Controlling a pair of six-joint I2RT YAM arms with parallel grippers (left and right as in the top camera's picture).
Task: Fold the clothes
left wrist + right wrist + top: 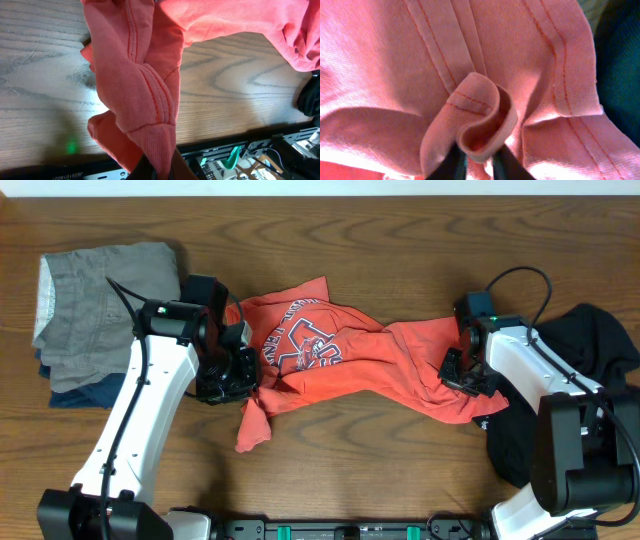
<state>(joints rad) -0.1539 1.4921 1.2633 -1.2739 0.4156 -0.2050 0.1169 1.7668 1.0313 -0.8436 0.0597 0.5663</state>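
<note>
Coral-red cotton, the T-shirt (340,365) lies crumpled across the middle of the wooden table (380,470), pulled out long between the two arms, with its dark-and-white lettering facing up. The left gripper (243,372) is closed tight on the left side of the T-shirt. In the left wrist view the cloth comes out of the fingers as a thick bunch with a stitched seam, and one loose corner hangs down onto the table. The right gripper (455,370) is still part open at the right side of the T-shirt. In the right wrist view a small rolled fold of the hem sits between its two fingers. A black garment (600,345) lies in a heap at the right edge of the table, partly under the right arm. A grey garment (100,295) lies at the far left on top of a navy garment (85,392), just beside the left arm.
</note>
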